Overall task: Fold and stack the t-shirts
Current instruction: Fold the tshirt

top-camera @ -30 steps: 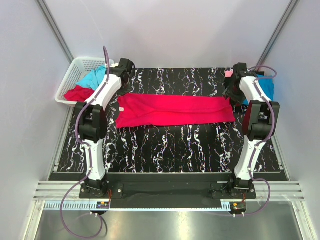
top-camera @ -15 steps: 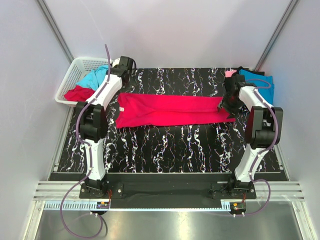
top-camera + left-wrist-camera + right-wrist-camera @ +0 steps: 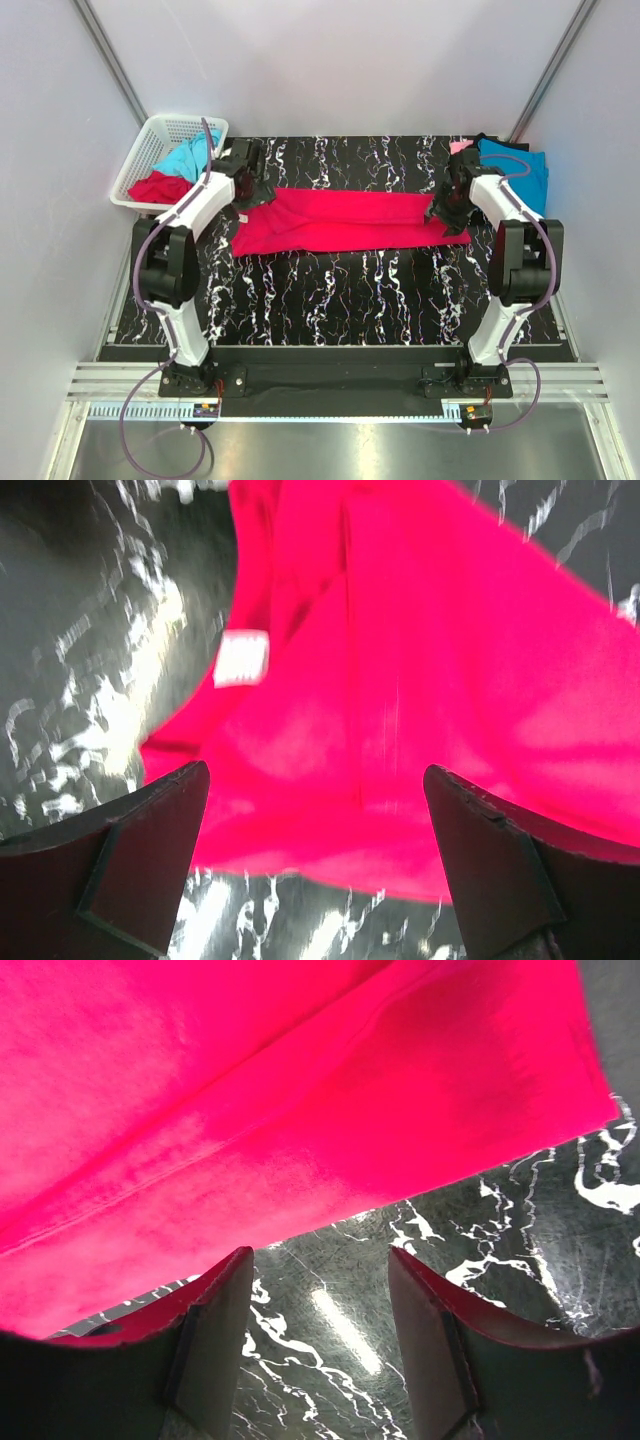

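A crimson t-shirt (image 3: 350,220), folded into a long strip, lies flat across the middle of the marbled table (image 3: 330,290). My left gripper (image 3: 250,188) hangs open over its left end; the left wrist view shows the gripper (image 3: 315,775) wide apart above the red cloth (image 3: 420,660), near a white label (image 3: 242,660). My right gripper (image 3: 445,212) is open at the shirt's right end. In the right wrist view it (image 3: 320,1260) frames bare table just off the red hem (image 3: 250,1090). Neither holds anything.
A white lattice basket (image 3: 140,150) at the back left holds a turquoise shirt (image 3: 185,157) and a red one (image 3: 155,186). Another turquoise shirt (image 3: 522,170) lies at the back right corner, with a bit of pink (image 3: 458,147) beside it.
The left gripper opened and came forward from the back of the table over the shirt's left end. The right gripper moved in from the right to the shirt's right end.
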Tool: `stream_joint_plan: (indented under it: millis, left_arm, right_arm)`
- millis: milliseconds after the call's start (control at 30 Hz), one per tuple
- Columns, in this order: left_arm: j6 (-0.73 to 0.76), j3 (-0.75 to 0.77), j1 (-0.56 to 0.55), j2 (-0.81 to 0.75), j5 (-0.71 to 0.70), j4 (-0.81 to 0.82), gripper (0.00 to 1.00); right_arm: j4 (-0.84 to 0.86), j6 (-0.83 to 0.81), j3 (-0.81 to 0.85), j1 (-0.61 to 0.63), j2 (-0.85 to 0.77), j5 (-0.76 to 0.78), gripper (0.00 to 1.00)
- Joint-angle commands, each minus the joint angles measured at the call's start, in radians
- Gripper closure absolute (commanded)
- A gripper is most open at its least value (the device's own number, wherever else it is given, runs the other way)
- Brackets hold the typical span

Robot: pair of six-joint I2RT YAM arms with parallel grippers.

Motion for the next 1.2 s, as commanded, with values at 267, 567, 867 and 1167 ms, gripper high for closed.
stream_joint_plan:
  millis: [267, 567, 867, 1167]
  left_arm:
    - [-0.051, -0.083, -0.126, -0.004, 0.132, 0.027, 0.06]
    - [-0.048, -0.107, -0.129, 0.036, 0.068, 0.039, 0.06]
    - [-0.048, -0.124, -0.126, 0.03, 0.03, 0.03, 0.06]
    - [-0.058, -0.161, -0.126, 0.058, 0.02, 0.031, 0.07]
  right_arm:
    - [0.01, -0.032, 0.0, 0.038, 0.113, 0.041, 0.38]
    - [0.01, -0.038, 0.025, 0.039, 0.124, 0.068, 0.39]
    - [0.007, -0.033, 0.063, 0.039, 0.089, 0.057, 0.39]
    - [0.009, -0.027, 0.08, 0.038, 0.083, 0.051, 0.41]
